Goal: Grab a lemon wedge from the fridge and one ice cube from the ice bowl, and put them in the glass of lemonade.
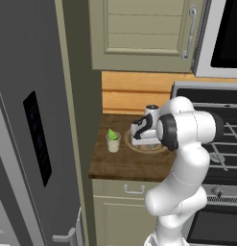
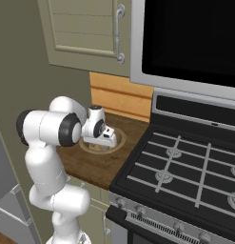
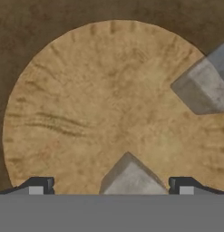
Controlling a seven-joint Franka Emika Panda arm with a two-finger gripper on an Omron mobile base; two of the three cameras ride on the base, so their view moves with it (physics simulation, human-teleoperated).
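One ice bowl [image 3: 99, 104] sat on the dark wooden counter [image 1: 115, 166], and two pale grey ice cubes lay in it: one cube [image 3: 129, 176] near the middle between the fingertips, the other cube [image 3: 202, 84] toward the bowl's right edge. The bowl was wide, shallow and tan, with faint ribbing round its rim. The gripper [image 3: 111, 186] hung directly above the bowl with its fingers spread wide and nothing between them touching. One glass of lemonade [image 1: 113, 142] stood just beside the bowl on the side toward the fridge [image 1: 29, 125], with the one lemon wedge [image 1: 112, 133], small and bright green-yellow, perched in its top. The left base view showed glass, wedge and fridge; the right base view instead showed the stove [image 2: 185, 176] beside the bowl.
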